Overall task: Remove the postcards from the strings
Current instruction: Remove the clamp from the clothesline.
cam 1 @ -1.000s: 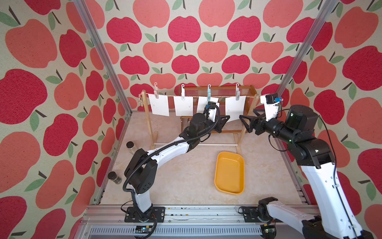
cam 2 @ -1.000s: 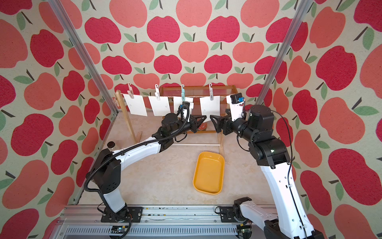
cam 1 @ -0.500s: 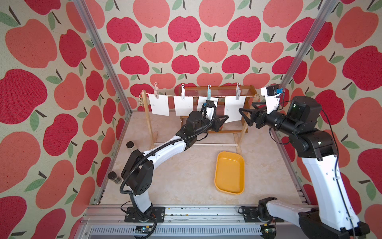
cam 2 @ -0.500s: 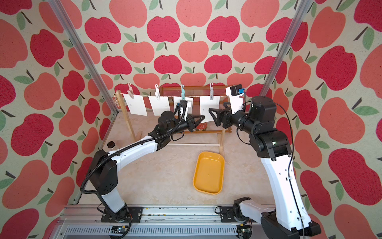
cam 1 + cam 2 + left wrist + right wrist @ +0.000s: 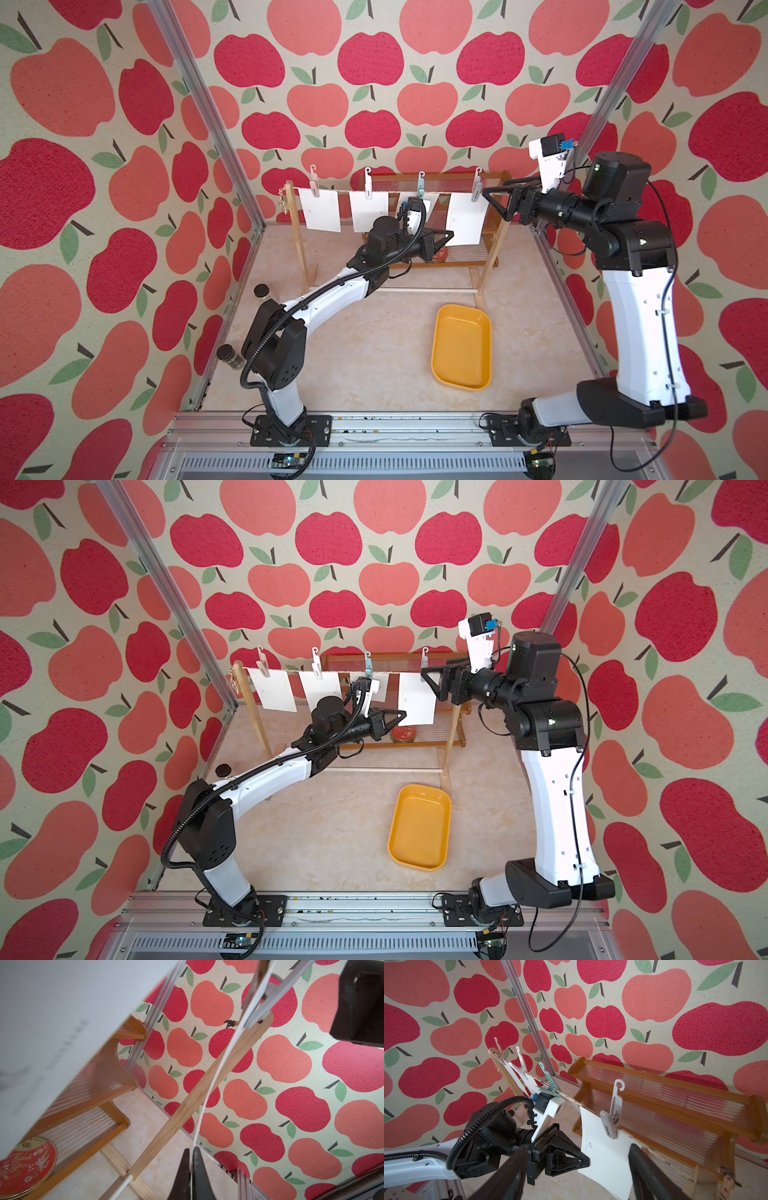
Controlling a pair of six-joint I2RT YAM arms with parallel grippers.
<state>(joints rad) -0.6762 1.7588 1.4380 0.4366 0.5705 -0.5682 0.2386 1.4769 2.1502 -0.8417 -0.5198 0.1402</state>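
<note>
Several white postcards hang by pegs from the string (image 5: 345, 191) of a small wooden rack. My left gripper (image 5: 451, 235) (image 5: 404, 715) is shut on the lower edge of the rightmost postcard (image 5: 465, 222) (image 5: 417, 704). In the left wrist view that postcard (image 5: 216, 1078) runs edge-on into the closed gripper (image 5: 192, 1150). My right gripper (image 5: 490, 197) (image 5: 428, 679) stands open beside the grey peg (image 5: 478, 185) that pins this card. In the right wrist view the gripper (image 5: 578, 1147) straddles the postcard (image 5: 606, 1157) below the grey peg (image 5: 611, 1124). The third postcard (image 5: 430, 199) is partly hidden by my left wrist.
A yellow tray (image 5: 434, 353) lies on the floor in front of the rack's right upright (image 5: 494, 249). A brown slatted shelf (image 5: 675, 1109) with a red tin (image 5: 438, 253) stands right behind the string. Two dark jars (image 5: 262, 291) (image 5: 230, 357) sit by the left wall.
My right arm has moved up to the rightmost card's peg, and its jaws have narrowed a little. The left gripper keeps its hold on the card's lower edge.
</note>
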